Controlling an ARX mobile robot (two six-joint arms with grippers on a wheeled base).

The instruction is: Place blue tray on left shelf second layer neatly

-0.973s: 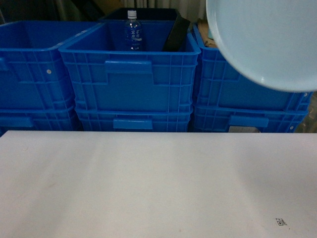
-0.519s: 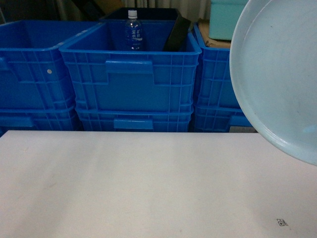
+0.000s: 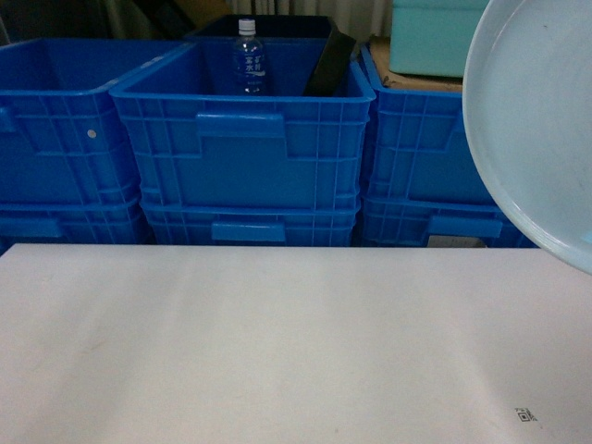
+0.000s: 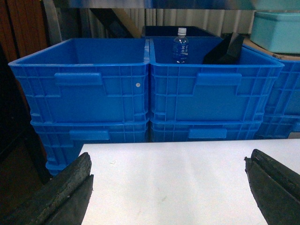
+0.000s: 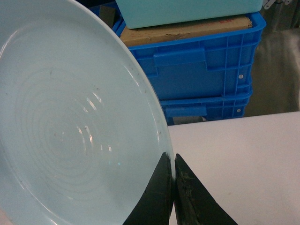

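Note:
The blue tray [image 3: 541, 120] is a pale sky-blue dish held up on edge at the right of the head view, above the white table [image 3: 277, 342]. In the right wrist view the blue tray [image 5: 70, 131] fills the left half. My right gripper [image 5: 171, 157] is shut on its rim, one finger on each face. My left gripper [image 4: 168, 161] hangs open over the table with nothing between its fingers. Neither gripper shows in the head view. Of the left shelf, nothing shows clearly.
Deep-blue crates [image 3: 245, 139] stand stacked in a row behind the table's far edge. A water bottle [image 3: 248, 60] and a black item [image 3: 330, 65] stand in the middle crate. A teal box [image 3: 430, 37] lies on cardboard on the right crate.
The blue tray has swung from the top right corner downward and then further right, turning more on edge. The teal box behind it has come into sight.

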